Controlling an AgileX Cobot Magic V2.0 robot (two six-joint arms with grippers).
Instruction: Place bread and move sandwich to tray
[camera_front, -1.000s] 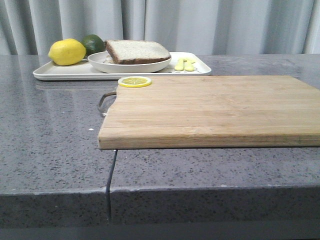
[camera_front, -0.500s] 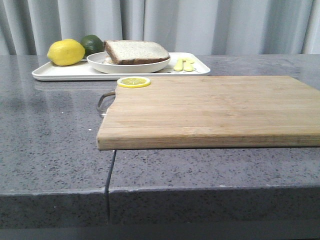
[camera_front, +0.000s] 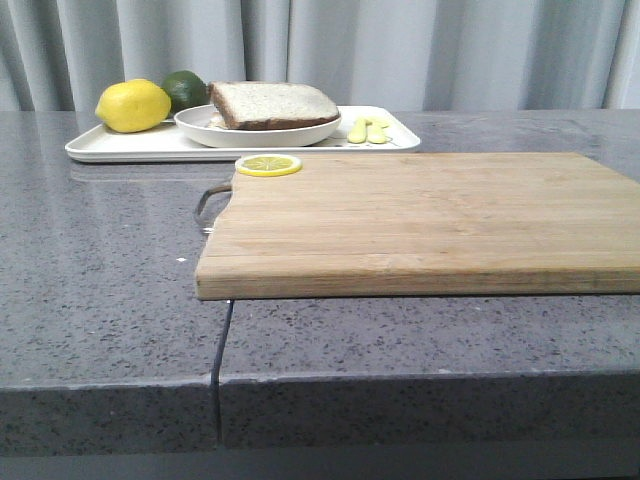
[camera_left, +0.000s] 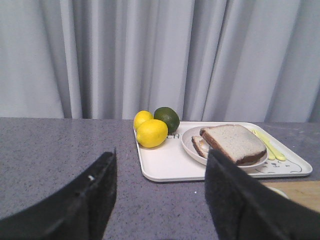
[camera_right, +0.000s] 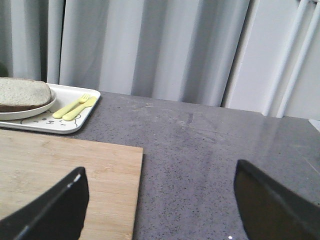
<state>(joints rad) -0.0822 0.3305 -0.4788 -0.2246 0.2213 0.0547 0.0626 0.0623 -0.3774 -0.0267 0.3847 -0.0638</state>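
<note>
The bread (camera_front: 275, 103), a thick brown-crusted slice, lies on top of the sandwich in the round white plate (camera_front: 258, 134). The plate stands on the white tray (camera_front: 120, 146) at the back left. In the left wrist view the bread (camera_left: 232, 142) covers a lower slice (camera_left: 199, 146) with a little egg white showing; the yolk is hidden. My left gripper (camera_left: 160, 200) is open and empty over the bare counter, short of the tray (camera_left: 165, 165). My right gripper (camera_right: 160, 205) is open and empty over the cutting board's right edge. Neither gripper shows in the front view.
A wooden cutting board (camera_front: 420, 220) lies at the table's middle with a lemon slice (camera_front: 268, 164) on its back left corner. Two lemons (camera_front: 133, 105), a lime (camera_front: 185, 88) and a yellow fork and spoon (camera_front: 368, 130) share the tray. A curtain hangs behind.
</note>
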